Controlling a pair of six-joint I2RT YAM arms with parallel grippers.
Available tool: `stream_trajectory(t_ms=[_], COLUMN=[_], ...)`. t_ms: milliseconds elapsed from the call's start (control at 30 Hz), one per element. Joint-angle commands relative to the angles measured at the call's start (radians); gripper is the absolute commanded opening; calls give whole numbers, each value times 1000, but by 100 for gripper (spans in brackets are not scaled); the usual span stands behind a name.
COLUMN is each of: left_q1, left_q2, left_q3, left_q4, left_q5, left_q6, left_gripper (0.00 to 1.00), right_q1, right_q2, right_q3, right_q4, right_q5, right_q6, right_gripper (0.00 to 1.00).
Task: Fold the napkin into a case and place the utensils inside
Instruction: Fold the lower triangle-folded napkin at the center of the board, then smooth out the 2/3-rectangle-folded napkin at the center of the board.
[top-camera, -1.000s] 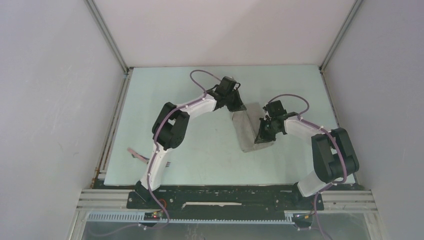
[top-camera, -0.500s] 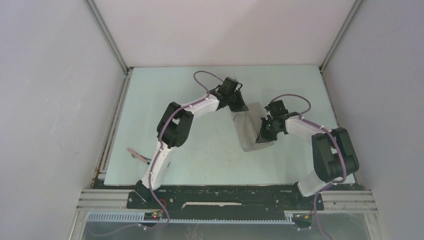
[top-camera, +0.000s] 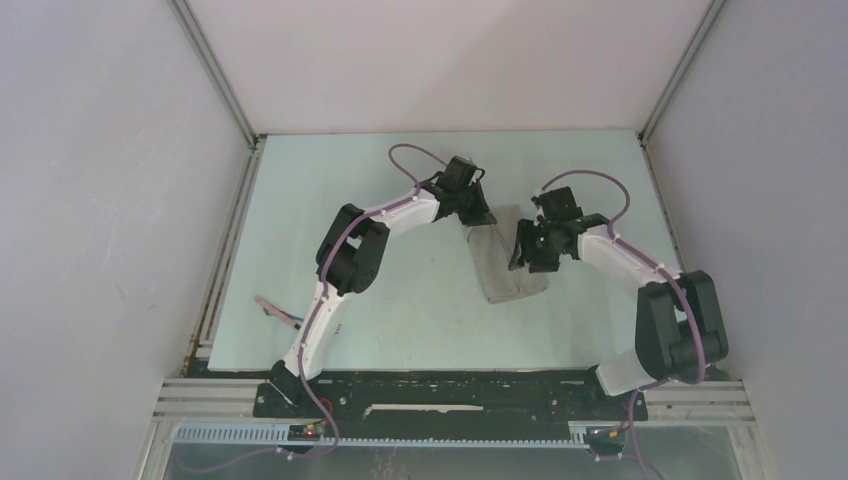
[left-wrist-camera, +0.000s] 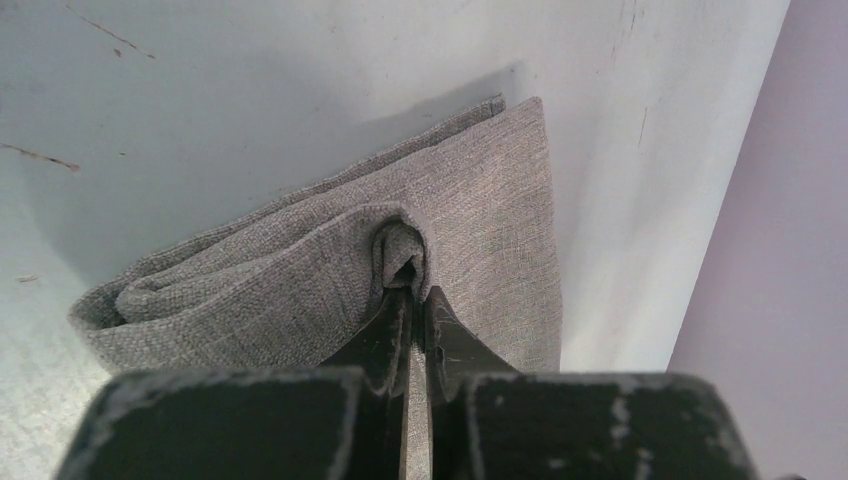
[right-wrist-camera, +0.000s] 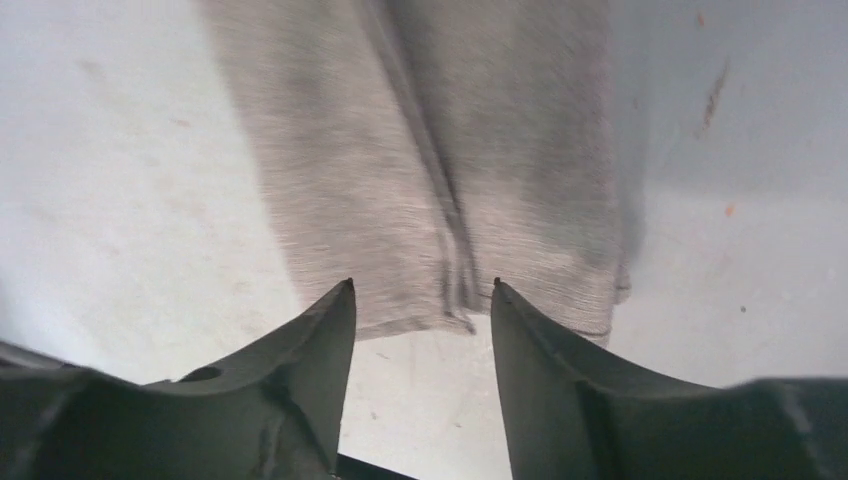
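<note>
The light-grey napkin lies mid-table, folded into a narrow layered strip that keeps its width toward the near end. My left gripper is at its far end, shut on a pinched-up fold of the cloth. In the left wrist view the left gripper has its jaws nearly together with fabric between them. My right gripper hovers by the strip's right edge, open and holding nothing. In the right wrist view the right gripper points at the napkin's end edge. The utensils show only as thin pinkish handles far left.
The pale green table is walled by white panels on three sides, with metal rails along its left edge. The black base bar of both arms runs along the near edge.
My right gripper has opened, let go of the napkin's right side and drawn back toward the far side. The cloth there has dropped flat. The left gripper keeps its pinch, barely moved.
</note>
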Motion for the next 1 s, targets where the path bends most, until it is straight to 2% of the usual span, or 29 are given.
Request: stream_trajectory(t_ms=[0, 100, 167, 300, 367, 467, 600, 700, 800, 967], left_q1=[1, 1, 1, 1, 1, 2, 3, 4, 5, 6], left_q2=[8, 9, 9, 7, 6, 11, 27, 37, 36, 33], left_q3=[52, 51, 52, 51, 53, 59, 70, 76, 76, 79], left_q4=[18, 19, 19, 16, 15, 7, -11, -8, -6, -7], left_q5=[7, 8, 12, 14, 13, 7, 5, 18, 13, 9], left_q6=[21, 21, 21, 30, 34, 33, 38, 38, 49, 53], left_gripper=[6, 6, 6, 6, 7, 7, 7, 7, 9, 10], right_q1=[12, -11, -14, -31, -33, -32, -21, -24, -28, -46], right_q2=[-65, 58, 143, 293, 324, 364, 408, 433, 466, 448], right_q3=[56, 70, 80, 110, 111, 122, 168, 205, 228, 172], right_q4=[119, 284, 396, 495, 522, 548, 477, 357, 221, 213], right_q5=[-201, -494, -613, -745, -770, -794, -788, -754, -714, -697], right_q6=[-18, 63, 116, 167, 162, 163, 137, 106, 60, 59], right_gripper=[63, 63, 61, 40, 34, 34, 36, 41, 41, 40])
